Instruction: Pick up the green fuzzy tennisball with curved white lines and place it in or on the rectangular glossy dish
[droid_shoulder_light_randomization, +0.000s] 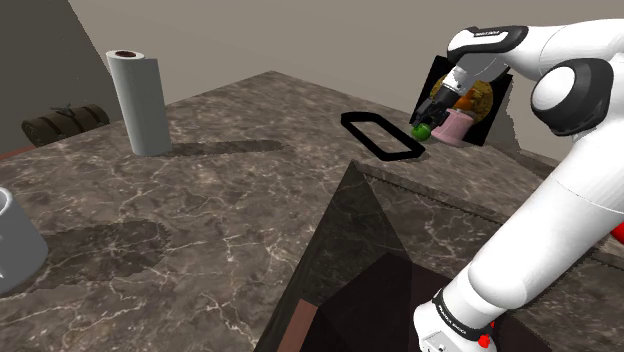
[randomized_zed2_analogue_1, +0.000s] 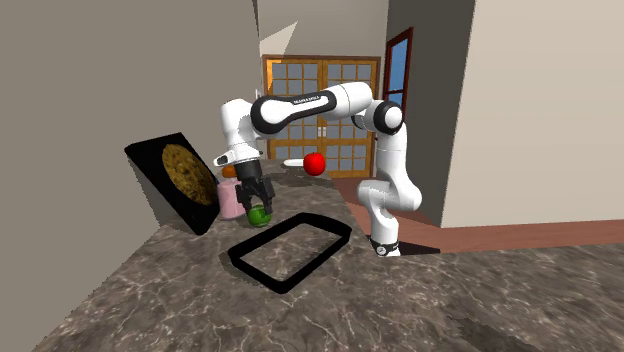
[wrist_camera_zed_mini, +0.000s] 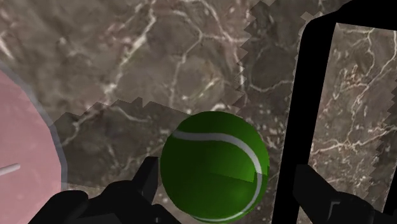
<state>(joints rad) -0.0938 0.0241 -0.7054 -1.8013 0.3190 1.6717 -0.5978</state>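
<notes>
The green tennis ball (droid_shoulder_light_randomization: 422, 130) (randomized_zed2_analogue_1: 259, 214) (wrist_camera_zed_mini: 215, 167) with a curved white line sits low over the dark marble counter, beside a pink cup (droid_shoulder_light_randomization: 457, 127) (randomized_zed2_analogue_1: 230, 200) (wrist_camera_zed_mini: 25, 146). My black gripper (droid_shoulder_light_randomization: 431, 117) (randomized_zed2_analogue_1: 256, 200) (wrist_camera_zed_mini: 222, 191) hangs straight over it, open, one finger on each side. One finger is at the ball's edge; a gap shows between the ball and the other finger. The rectangular black dish (droid_shoulder_light_randomization: 372, 141) (randomized_zed2_analogue_1: 246, 263) (wrist_camera_zed_mini: 315, 95) lies flat on the counter just beside the ball, on the side away from the cup.
A black board with a round brown picture (droid_shoulder_light_randomization: 482, 100) (randomized_zed2_analogue_1: 175, 180) leans behind the cup. A paper towel roll (droid_shoulder_light_randomization: 138, 100) stands far off at the shoulder view's left, a grey vessel (droid_shoulder_light_randomization: 15, 240) at its left edge. A red ball-shaped object (randomized_zed2_analogue_1: 315, 164) shows behind the arm.
</notes>
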